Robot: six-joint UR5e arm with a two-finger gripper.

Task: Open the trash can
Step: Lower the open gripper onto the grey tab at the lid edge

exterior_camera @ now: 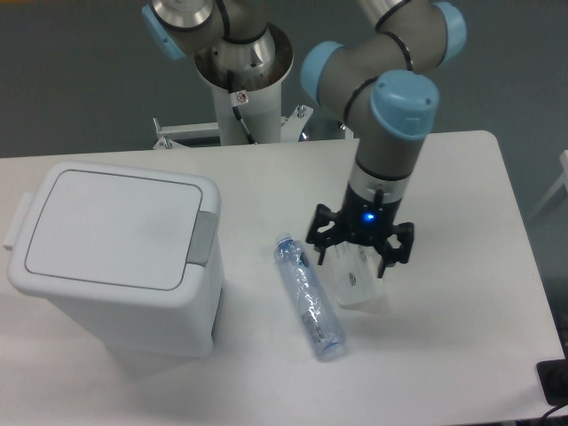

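One arm works this table, and its gripper (359, 256) hangs over the centre-right of the white table (461, 195), pointing down. The trash can (115, 257) stands at the table's left end, well apart from the gripper and directly to its left in the camera view. Its flat lid (111, 226) is closed and lies flush in the rim.

The grey push-button tab (206, 237) sits on the can's right edge, which is the side facing the gripper. This is the relation the coming move depends on: the tab is the nearest part of the can to the jaws, reached by a leftward travel and a slight rise to lid height. The lid's hinge appears to run along the far left edge, so the lid would likely swing up and away from the arm.

The jaws stand spread, with the dark fingers (320, 240) splayed either side of a small clear plastic item (358, 282) lying on the table beneath them; whether they touch it cannot be told.

A clear plastic bottle (308, 297) lies on its side between gripper and can, long axis running from upper left to lower right. It occupies the low direct path, so the approach probably needs to pass above it. Open table remains behind the bottle.
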